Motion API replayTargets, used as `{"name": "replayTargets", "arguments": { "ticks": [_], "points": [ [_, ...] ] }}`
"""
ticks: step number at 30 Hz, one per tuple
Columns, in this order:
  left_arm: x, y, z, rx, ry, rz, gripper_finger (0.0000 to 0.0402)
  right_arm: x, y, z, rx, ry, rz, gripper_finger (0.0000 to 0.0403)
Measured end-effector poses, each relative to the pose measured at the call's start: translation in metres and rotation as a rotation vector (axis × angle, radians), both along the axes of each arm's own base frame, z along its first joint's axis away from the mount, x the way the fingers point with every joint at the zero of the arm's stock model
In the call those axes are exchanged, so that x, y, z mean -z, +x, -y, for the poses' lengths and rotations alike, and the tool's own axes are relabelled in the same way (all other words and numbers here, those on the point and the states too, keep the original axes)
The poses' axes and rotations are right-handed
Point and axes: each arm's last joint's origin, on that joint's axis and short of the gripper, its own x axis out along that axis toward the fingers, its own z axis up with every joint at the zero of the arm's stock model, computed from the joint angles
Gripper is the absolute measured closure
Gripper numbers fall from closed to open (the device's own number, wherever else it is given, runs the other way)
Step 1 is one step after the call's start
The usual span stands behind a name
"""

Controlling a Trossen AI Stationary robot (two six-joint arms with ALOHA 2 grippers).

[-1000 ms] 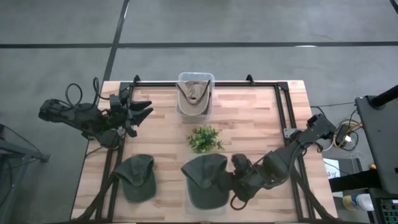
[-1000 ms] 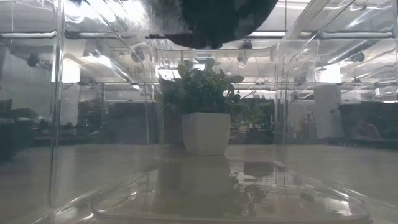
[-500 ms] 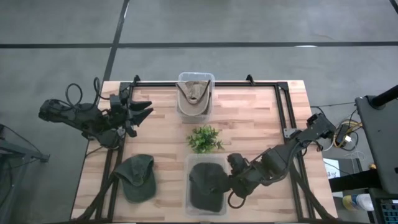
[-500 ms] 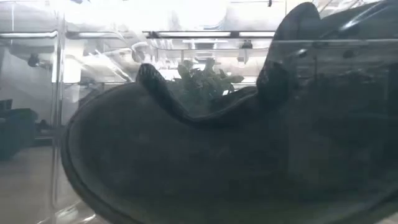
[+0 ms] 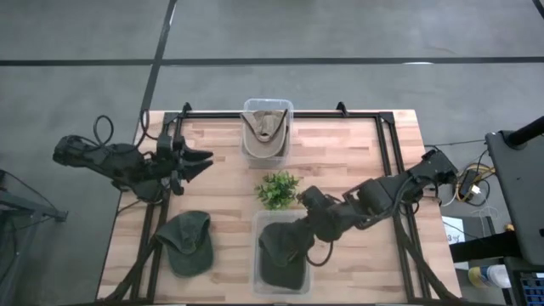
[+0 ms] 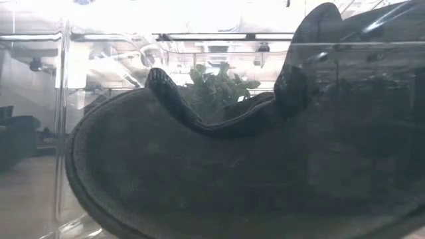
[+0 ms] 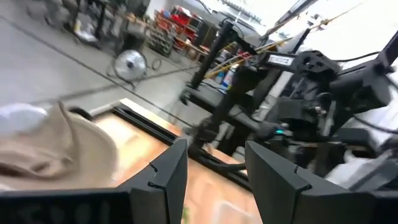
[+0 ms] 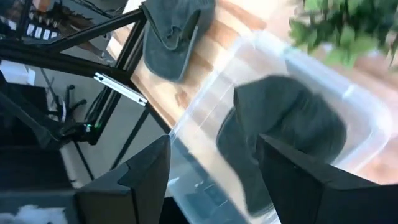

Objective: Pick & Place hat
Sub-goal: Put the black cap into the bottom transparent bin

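Observation:
A dark green hat (image 5: 283, 251) lies in the clear bin (image 5: 257, 255) at the table's near edge. It rests on the bin's floor and fills the low view (image 6: 232, 172). My right gripper (image 5: 304, 223) hangs open above the bin's far right corner; in its wrist view the hat (image 8: 283, 134) lies below the spread fingers, untouched. A second green hat (image 5: 189, 240) lies on the table left of the bin. My left gripper (image 5: 200, 161) waits open over the table's left side.
A small potted plant (image 5: 279, 189) stands just beyond the near bin, close to my right gripper. A tan hat (image 5: 266, 126) sits in another clear bin at the far edge. A black frame (image 5: 387, 144) runs along the table's far and right sides.
My right gripper has opened and let go of the dark green hat, which has dropped from above the bin onto its floor. The gripper has then drawn back up and toward the far edge, nearer the plant.

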Motion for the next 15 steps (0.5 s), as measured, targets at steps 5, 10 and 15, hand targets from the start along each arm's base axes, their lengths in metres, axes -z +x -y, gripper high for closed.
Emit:
{"name": "replayTargets", "arguments": {
  "ticks": [5,10,15],
  "points": [
    [0.000,0.002,0.001,0.034,-0.126,0.022,0.0248,-0.003,0.005,0.008,-0.077,-0.091,0.030,0.0179],
    [0.004,0.007,0.005,0.111,-0.168,-0.028,0.0248,-0.007,0.011,0.013,-0.104,-0.161,0.086,0.0179],
    [0.005,0.017,0.015,0.286,-0.243,-0.217,0.0248,-0.007,0.013,0.018,-0.065,-0.167,0.094,0.0179]
  ]
}}
